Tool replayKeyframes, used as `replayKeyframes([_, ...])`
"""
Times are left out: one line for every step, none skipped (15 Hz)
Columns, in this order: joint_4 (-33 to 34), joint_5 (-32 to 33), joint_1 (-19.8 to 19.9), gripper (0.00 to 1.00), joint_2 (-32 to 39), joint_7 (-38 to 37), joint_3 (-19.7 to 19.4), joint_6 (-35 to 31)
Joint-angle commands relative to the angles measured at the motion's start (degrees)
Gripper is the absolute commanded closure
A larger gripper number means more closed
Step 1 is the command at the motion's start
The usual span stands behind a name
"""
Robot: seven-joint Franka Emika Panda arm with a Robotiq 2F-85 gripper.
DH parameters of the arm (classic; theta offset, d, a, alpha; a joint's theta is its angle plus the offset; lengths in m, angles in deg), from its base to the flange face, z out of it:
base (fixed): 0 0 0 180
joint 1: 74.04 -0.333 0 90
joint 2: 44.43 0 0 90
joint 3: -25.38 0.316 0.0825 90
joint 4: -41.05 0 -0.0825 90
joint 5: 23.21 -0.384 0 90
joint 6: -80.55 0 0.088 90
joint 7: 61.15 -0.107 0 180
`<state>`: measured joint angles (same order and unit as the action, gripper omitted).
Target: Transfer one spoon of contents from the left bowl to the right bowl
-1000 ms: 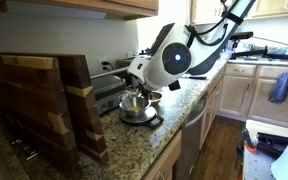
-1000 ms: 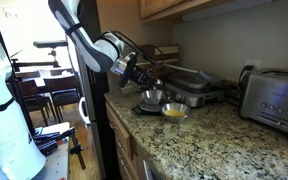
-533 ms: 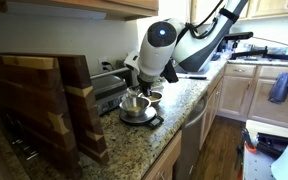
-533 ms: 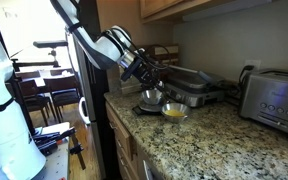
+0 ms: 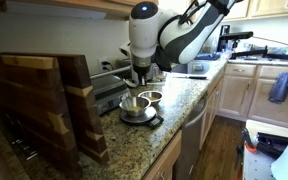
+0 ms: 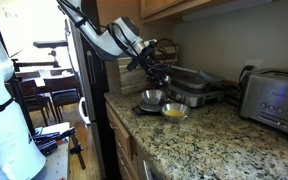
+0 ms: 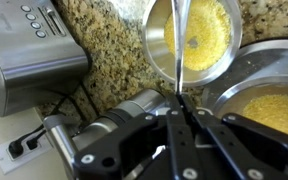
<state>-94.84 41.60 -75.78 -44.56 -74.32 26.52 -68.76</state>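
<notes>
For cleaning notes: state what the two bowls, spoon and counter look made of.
The small bowl and the large bowl: likely stainless steel, polished; walls mirror the yellow contents. The spoon: probably metal; thin handle glints pale. The counter: seemingly granite, glossy; speckled tan, brown and black.

Exterior views look along my counter (image 5: 184,100) (image 6: 204,140) from opposite ends, at middle distance, sharing its front edge; my wrist view looks down on it, close.

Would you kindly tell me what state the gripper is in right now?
Gripper: closed, holding the spoon by its thin handle.
</notes>
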Motion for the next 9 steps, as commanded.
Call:
replayKeyframes([2.29, -7.91, 1.59, 0.96, -0.23, 5.23, -1.33, 1.61])
replayKeyframes([2.87, -10.17, 2.12, 0.96, -0.06, 6.36, -1.91, 1.71])
replayKeyframes([3.43, -12.67, 2.65, 0.96, 0.21, 7.92, -2.46, 1.79])
replayKeyframes([4.02, -14.79, 3.13, 0.96, 0.49, 8.94, -2.98, 2.07])
replayKeyframes([4.43, -17.05, 3.75, 0.96, 0.78, 10.48, -3.6, 2.06])
replayKeyframes([4.9, -18.9, 4.29, 0.96, 1.12, 12.16, -4.12, 2.01])
replayKeyframes([5.32, -21.02, 4.97, 0.96, 1.46, 14.13, -4.78, 1.7])
replayKeyframes([5.74, -22.96, 5.49, 0.97, 1.82, 15.94, -5.33, 1.67])
replayKeyframes([6.05, -25.62, 6.16, 0.97, 2.28, 18.62, -5.99, 1.03])
